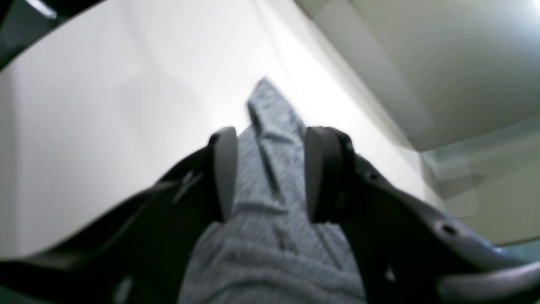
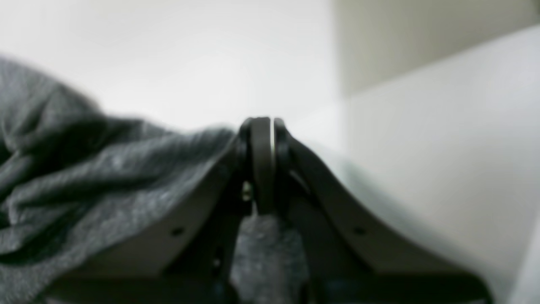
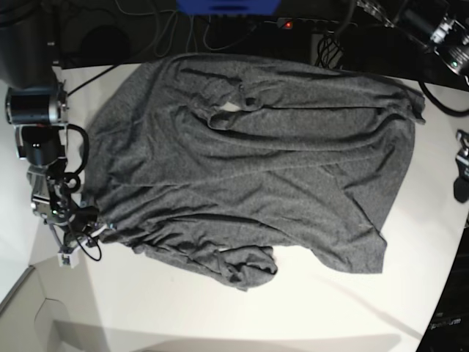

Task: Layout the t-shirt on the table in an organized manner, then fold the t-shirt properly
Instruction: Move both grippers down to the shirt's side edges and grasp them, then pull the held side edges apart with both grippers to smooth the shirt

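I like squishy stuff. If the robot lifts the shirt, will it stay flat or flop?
Probably flop: the shirt lies in soft wrinkles and bunches on the table. It likely drapes from the right gripper, which is pinching its edge.

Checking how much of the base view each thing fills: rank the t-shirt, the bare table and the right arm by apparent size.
1. t-shirt, covering most of the view.
2. table, bare part.
3. right arm, at the left edge.

heathered dark grey t-shirt (image 3: 278, 154); plain white table (image 3: 220, 308)
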Controlling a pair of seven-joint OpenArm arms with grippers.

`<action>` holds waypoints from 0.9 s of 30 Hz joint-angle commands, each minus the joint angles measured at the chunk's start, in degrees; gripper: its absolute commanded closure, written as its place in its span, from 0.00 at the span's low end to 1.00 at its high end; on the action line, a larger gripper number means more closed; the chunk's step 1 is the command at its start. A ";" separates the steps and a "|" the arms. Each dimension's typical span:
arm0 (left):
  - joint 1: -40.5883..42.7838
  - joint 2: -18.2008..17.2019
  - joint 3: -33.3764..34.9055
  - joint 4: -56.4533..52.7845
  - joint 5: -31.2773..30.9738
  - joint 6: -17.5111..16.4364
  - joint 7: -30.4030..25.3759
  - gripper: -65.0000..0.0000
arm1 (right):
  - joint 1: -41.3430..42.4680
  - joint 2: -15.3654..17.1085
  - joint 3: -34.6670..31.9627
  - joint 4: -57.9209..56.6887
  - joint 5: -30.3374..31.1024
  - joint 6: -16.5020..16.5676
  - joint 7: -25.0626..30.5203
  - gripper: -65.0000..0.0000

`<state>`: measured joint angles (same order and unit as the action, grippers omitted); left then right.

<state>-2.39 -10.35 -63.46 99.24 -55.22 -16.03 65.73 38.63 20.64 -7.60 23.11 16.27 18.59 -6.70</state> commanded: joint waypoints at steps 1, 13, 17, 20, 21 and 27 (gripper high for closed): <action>-1.69 -1.74 1.09 -0.65 -0.91 -0.01 -1.16 0.60 | 1.32 -0.38 -0.01 2.34 0.47 0.09 1.91 1.00; -17.43 -1.21 19.90 -25.00 22.74 -0.01 -8.64 0.60 | -2.10 -5.39 -0.18 8.93 0.39 0.09 -1.43 1.00; -17.17 -2.00 21.84 -30.45 28.45 -0.28 -14.44 0.60 | -2.28 -4.42 -0.18 8.84 0.39 0.09 -1.43 1.00; -15.94 -3.06 22.01 -33.18 29.42 -0.28 -15.58 0.60 | -2.37 -3.81 -0.10 8.75 0.39 0.09 -1.43 1.00; -15.41 -3.58 22.01 -34.49 29.42 -0.36 -15.84 0.60 | -2.37 -3.72 -0.10 8.75 0.39 0.09 -1.43 1.00; -13.04 -4.73 22.45 -43.20 29.51 -0.45 -22.53 0.60 | -2.46 -3.11 -0.01 8.75 0.39 0.09 -1.52 1.00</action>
<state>-14.31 -14.15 -41.10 55.53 -26.61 -17.02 41.93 34.26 16.99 -7.90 31.11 16.34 18.59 -9.65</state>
